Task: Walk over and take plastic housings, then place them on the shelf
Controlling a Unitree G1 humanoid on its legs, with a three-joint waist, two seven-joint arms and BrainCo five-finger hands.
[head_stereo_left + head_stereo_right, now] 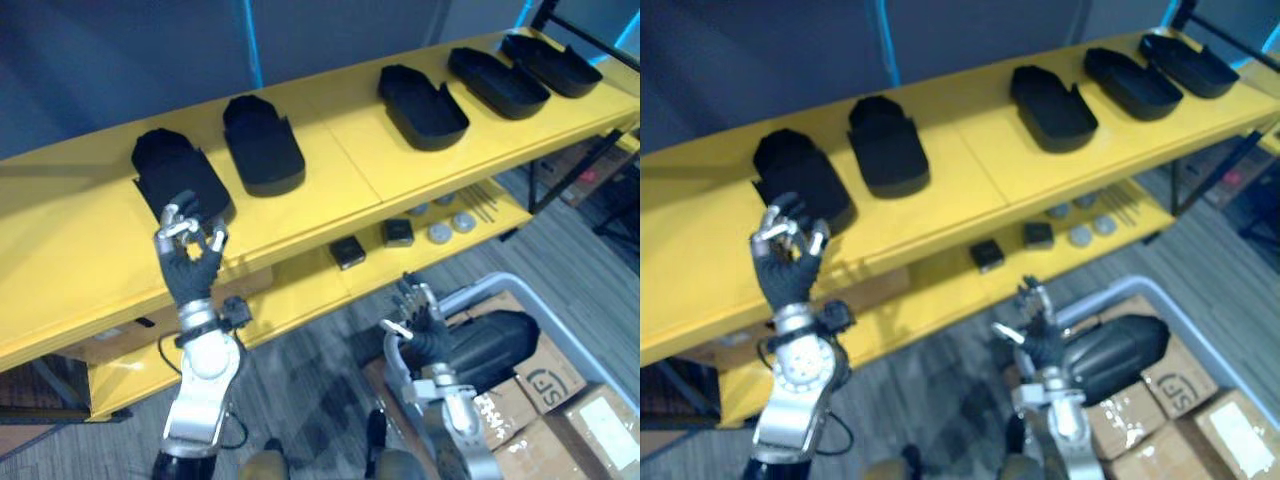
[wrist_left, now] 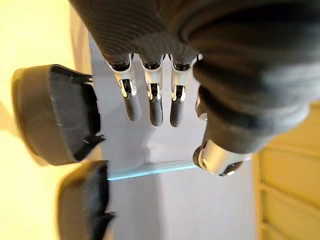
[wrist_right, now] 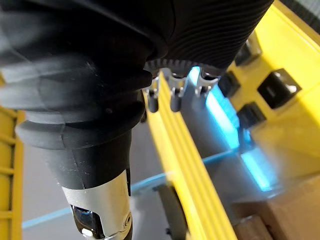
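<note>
Five black plastic housings (image 1: 422, 105) lie in a row along the top of the yellow shelf (image 1: 350, 175), spaced apart so that each sits flat. The left hand (image 1: 190, 258) hovers at the shelf's front edge, just beside the leftmost housing (image 1: 180, 175). Its fingers are loose and spread and hold nothing, which suggests that piece is already placed. The right hand (image 1: 425, 330) hangs low, relaxed and empty, next to another dark housing (image 1: 500, 345). That one rests on cardboard boxes (image 1: 545, 385) in a grey-rimmed cart (image 1: 520, 290) and is probably the next to fetch.

Dark ribbed covers (image 2: 150, 25) top silver, dark-tipped fingers (image 2: 156, 111).
</note>
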